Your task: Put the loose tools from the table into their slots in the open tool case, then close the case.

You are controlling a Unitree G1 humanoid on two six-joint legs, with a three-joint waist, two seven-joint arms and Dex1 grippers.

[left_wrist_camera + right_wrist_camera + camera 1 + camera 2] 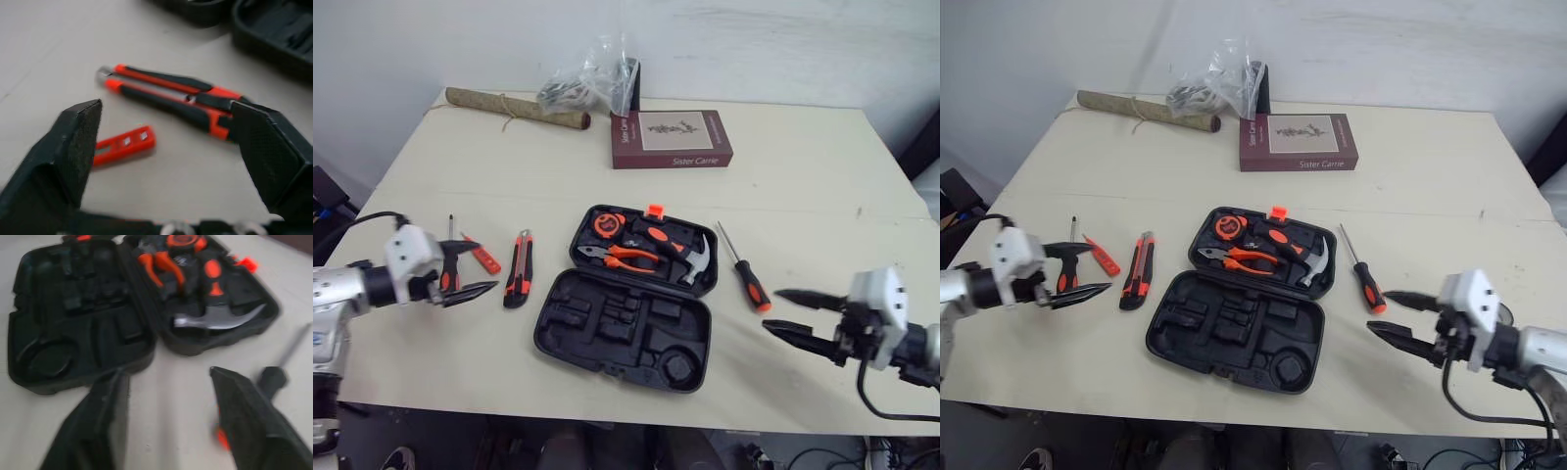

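My left gripper (487, 264) is hovering low over the table (783, 186) with its fingers (78, 132) spread wide, gripping nothing. In the left wrist view the knife (518, 266) and a small red strip (486, 259) are lying beyond the gap. A short screwdriver (450, 262) is lying just beside this gripper. My right gripper (771, 309) is also holding its fingers apart, empty. Its upper tip is sitting just beside the orange handle end of the long screwdriver (744, 270), and I cannot tell if they touch. The case (607, 338) is lying open mid-table between my grippers, the near half showing bare slots and the far half holding pliers (622, 257), hammer (698, 260) and tape measure (606, 224).
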